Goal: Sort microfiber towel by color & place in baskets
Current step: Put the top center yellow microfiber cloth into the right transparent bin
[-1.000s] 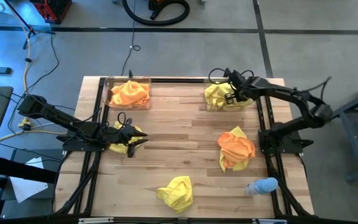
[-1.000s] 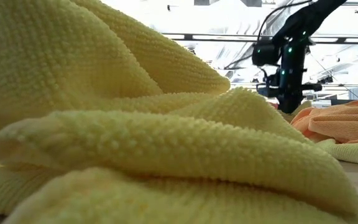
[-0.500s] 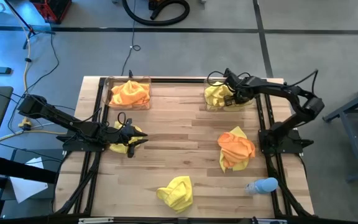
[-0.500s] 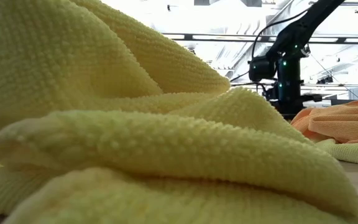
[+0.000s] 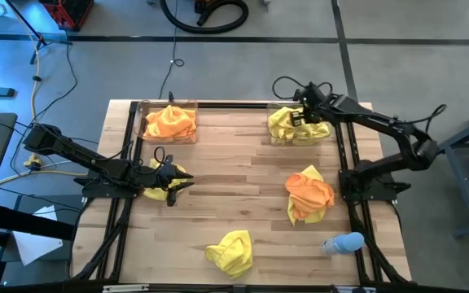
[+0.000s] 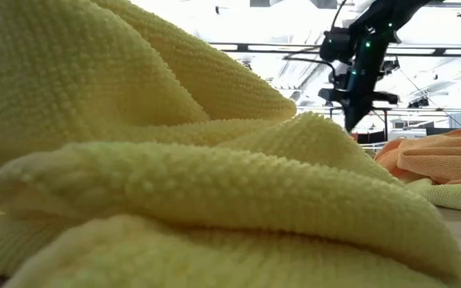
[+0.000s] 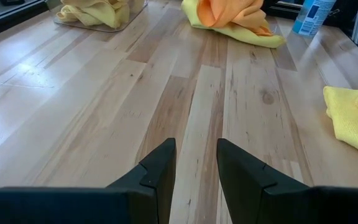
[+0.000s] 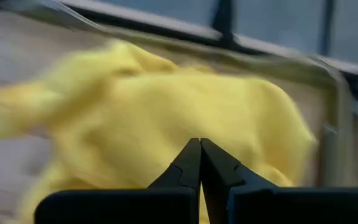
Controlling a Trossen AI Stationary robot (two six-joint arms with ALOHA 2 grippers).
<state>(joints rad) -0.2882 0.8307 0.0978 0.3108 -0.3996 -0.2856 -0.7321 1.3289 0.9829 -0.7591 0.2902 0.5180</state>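
Observation:
In the high view, an orange towel (image 5: 169,122) fills the far-left basket (image 5: 143,122), and a yellow towel (image 5: 287,126) lies in the far-right basket (image 5: 271,140). My right gripper (image 5: 296,115) hangs shut just above that yellow towel (image 8: 166,106), with nothing between its fingertips (image 8: 199,144). My left gripper (image 5: 184,181) rests low at the table's left side, partly over another yellow towel (image 5: 155,185); its fingers stand slightly open (image 7: 196,155) over bare wood. An orange towel on a yellow one (image 5: 308,195) lies at the right. A further yellow towel (image 5: 230,251) lies near the near edge.
A pale blue bottle (image 5: 344,242) lies at the near-right corner. The near yellow towel (image 6: 174,160) fills most of the low view, with the right arm (image 6: 350,80) and orange towel (image 6: 446,156) behind it. Bare wood (image 5: 234,163) spans the table's middle.
My right gripper dipped toward the yellow towel in the far-right basket, then rose and shifted a little toward the far edge. The towel stays in the basket. The left arm has kept still.

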